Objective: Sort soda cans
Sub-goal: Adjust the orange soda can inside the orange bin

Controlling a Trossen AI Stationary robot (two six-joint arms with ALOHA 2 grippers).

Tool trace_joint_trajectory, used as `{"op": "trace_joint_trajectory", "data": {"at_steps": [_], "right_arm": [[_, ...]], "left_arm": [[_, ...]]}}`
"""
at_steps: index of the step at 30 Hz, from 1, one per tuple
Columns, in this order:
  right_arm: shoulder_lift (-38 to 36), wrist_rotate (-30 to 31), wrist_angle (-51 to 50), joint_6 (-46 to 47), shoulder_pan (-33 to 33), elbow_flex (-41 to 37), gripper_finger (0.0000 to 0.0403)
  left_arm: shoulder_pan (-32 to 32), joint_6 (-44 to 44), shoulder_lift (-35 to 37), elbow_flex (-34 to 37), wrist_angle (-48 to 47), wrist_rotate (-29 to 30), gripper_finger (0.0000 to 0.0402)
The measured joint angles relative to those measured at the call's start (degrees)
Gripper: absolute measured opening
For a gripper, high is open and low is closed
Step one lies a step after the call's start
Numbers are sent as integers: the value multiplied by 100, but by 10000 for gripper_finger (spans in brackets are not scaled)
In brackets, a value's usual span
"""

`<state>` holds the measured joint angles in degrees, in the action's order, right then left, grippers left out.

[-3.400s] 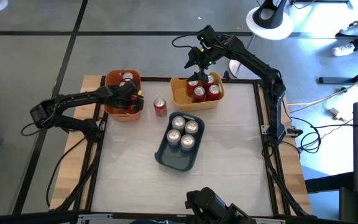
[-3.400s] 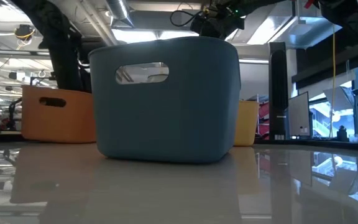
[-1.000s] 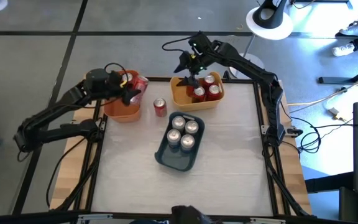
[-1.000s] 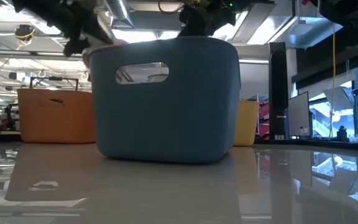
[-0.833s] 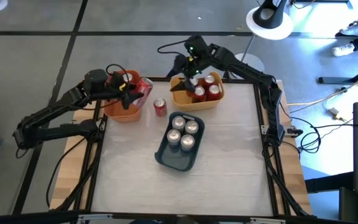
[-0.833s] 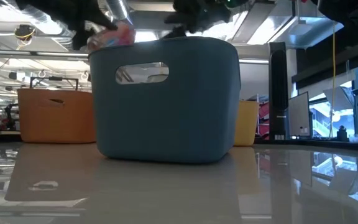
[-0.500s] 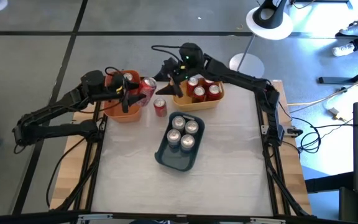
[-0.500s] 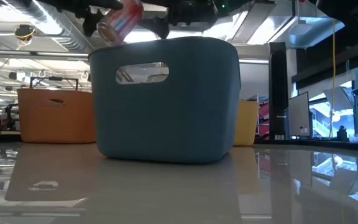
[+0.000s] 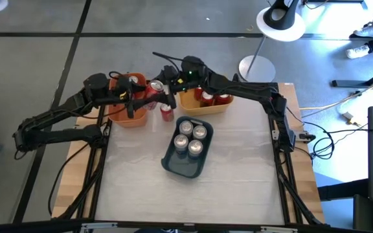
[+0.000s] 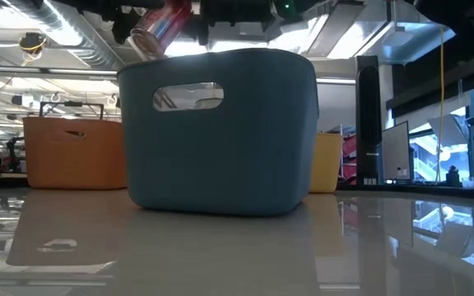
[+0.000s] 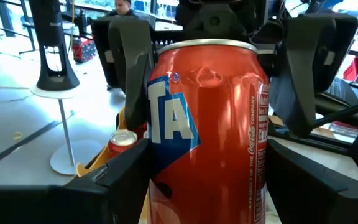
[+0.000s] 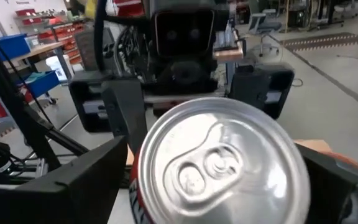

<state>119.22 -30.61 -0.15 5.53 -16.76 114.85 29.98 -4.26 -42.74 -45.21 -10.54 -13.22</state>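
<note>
At ten o'clock on the surface [image 9: 135, 188], the orange bin [image 9: 123, 116] holds a can. Just right, the left gripper [image 9: 149, 92] pinches a red can [image 9: 154, 87] aloft; the right gripper [image 9: 167, 76], spread, faces it. One loose can [image 9: 166, 112] remains; yellow bin [image 9: 193, 103] and blue bin [image 9: 173, 165] look filled.

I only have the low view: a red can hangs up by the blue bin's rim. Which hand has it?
Observer: The left hand grips the can round its body.
Operator: Is it over the blue bin?
Observer: No. From above it hangs between the orange bin and the yellow bin.
Operator: And the right hand?
Observer: The right hand is open, its fingers flanking the can's top end.
Operator: Anything inside the blue bin?
Observer: Four cans with silver tops stand in the blue bin.
</note>
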Motion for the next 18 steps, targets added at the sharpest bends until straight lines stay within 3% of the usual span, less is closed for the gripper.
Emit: {"op": "trace_joint_trajectory", "data": {"at_steps": [4,8,18], "right_arm": [[11,4,17,-24,-3,-7,350],[11,-40,-13,-143,-15,-7,285],[33,315,-86,-642,10,-17,283]], "left_arm": [[-1,9,-4,2,32,-7,264],[2,33,0,2,-10,-23,265],[-5,335,288,-15,-841,374,265]]}}
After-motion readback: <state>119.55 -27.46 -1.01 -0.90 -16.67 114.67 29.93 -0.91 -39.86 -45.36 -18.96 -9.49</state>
